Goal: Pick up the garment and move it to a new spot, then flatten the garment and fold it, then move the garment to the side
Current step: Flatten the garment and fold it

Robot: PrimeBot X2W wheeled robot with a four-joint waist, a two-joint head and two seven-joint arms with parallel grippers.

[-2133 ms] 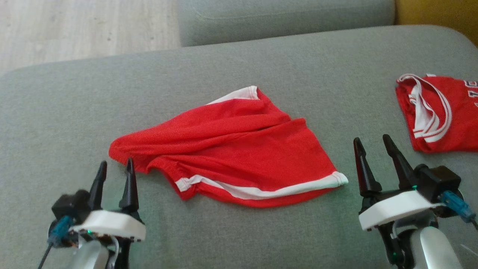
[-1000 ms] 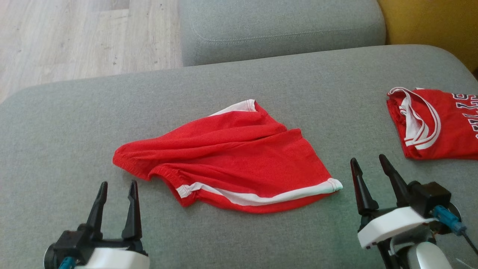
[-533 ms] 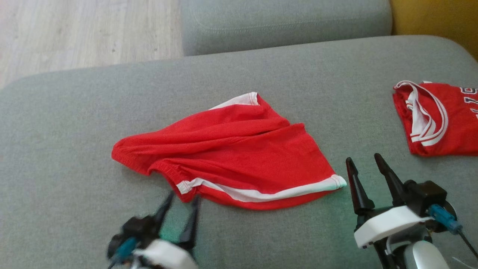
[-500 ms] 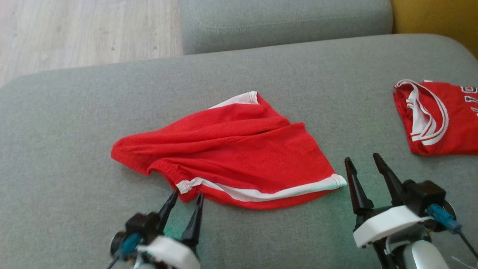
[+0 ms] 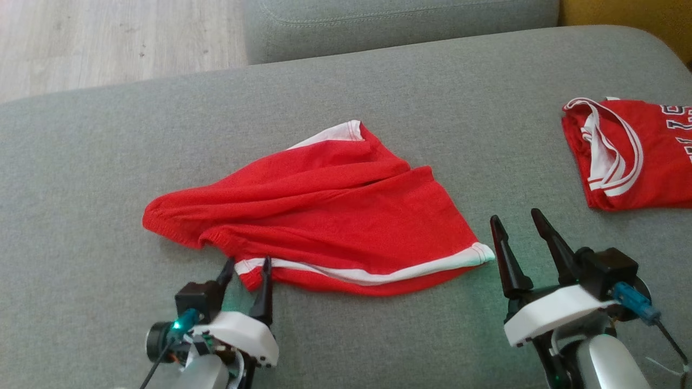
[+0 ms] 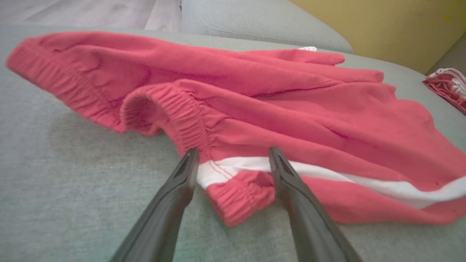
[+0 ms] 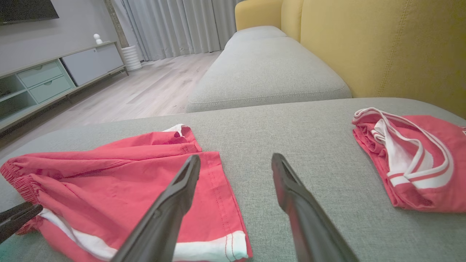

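**Fig. — Left fingers at the waistband corner.** My left gripper (image 6: pixel 233 153) stands open. Its two dark fingers straddle the near corner (image 6: pixel 240 198) of the red shorts (image 5: pixel 335 216), where the gathered elastic meets the white stripe, and they pinch nothing. My right gripper (image 5: pixel 513 214) is also open and holds nothing. It hangs over bare cushion just beside the white-striped leg corner (image 5: pixel 483 254), without touching it.

The shorts lie rumpled mid-cushion, neither flat nor folded. That fits a corner about to be gripped for lifting.

I judge that any grip at this corner should:
- keep the fingertips low against the cushion;
- take the ribbed elastic rather than the thin panel;
- catch both layers, so the upper one does not peel away alone.

Materials:
- The shorts are a light, matte knit that drapes in long soft ridges.
- The waistband is puckered and thicker, and curls into an open loop.
- The stripe is smooth and white.
- The sofa cushion (image 5: pixel 378 81) is a grey, coarse weave with a rounded edge, and will likely drag on the fabric.

A second red garment (image 5: pixel 627 156), trimmed in white, lies well apart to my right. Beyond it are the yellow backrest (image 7: pixel 382 43) and pale wood floor (image 5: pixel 108 43).
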